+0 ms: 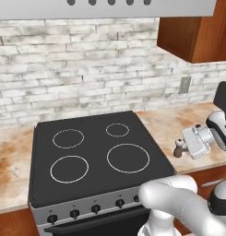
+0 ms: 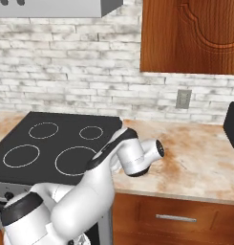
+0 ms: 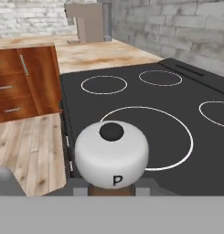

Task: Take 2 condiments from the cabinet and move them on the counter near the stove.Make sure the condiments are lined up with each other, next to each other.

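Note:
My gripper (image 1: 181,146) is shut on the small dark-brown shaker (image 1: 178,150), holding it upright low over the counter (image 1: 169,120) just right of the stove (image 1: 96,152), near the front edge. Whether its base touches the stone I cannot tell. In the hand view its pale cap (image 3: 111,153), marked "P", sits close up between my fingertips (image 3: 79,186), with the stove (image 3: 145,98) stretching away behind it. In the right base view my own arm (image 2: 132,155) hides the shaker. The cabinet (image 1: 193,37) (image 2: 190,36) hangs above the counter (image 2: 199,162).
A dark appliance (image 1: 223,97) (image 2: 231,125) stands on the counter to the far right. A wall outlet (image 1: 184,85) is behind the counter. Beyond the stove, wooden drawers (image 3: 17,87) and a grey machine (image 3: 88,20) are visible. The range hood (image 1: 110,7) overhangs the burners.

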You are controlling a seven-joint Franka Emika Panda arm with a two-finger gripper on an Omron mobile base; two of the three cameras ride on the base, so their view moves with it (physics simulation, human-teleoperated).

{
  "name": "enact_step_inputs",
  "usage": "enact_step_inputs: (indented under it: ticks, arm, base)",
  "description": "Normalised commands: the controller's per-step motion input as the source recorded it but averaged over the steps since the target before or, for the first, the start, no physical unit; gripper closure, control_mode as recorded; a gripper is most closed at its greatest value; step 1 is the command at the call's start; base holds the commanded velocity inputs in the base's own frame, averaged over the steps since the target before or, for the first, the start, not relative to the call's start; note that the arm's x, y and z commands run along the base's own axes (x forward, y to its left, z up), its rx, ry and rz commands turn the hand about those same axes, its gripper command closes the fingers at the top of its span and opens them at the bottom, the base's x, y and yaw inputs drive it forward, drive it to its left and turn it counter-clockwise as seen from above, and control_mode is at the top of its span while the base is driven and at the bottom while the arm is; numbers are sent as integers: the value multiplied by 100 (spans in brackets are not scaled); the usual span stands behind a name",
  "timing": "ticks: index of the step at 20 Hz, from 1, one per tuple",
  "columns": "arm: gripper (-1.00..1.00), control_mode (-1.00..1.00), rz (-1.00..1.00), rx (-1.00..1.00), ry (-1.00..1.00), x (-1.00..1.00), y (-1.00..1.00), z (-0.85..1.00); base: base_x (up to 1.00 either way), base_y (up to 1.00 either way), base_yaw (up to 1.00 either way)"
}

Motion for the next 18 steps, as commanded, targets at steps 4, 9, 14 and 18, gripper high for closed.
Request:
enact_step_inputs:
  ticks: [4, 9, 14, 18]
  arm:
    - [100, -100, 5, 0, 0, 19, -14, -20]
    - [100, -100, 6, 0, 0, 19, -18, -20]
    - [100, -100, 5, 0, 0, 15, -13, -19]
    - [100, -100, 4, 0, 0, 13, -6, -23]
  base:
    - [0, 0, 0]
    - [0, 0, 0]
    - [0, 0, 0]
    - [0, 0, 0]
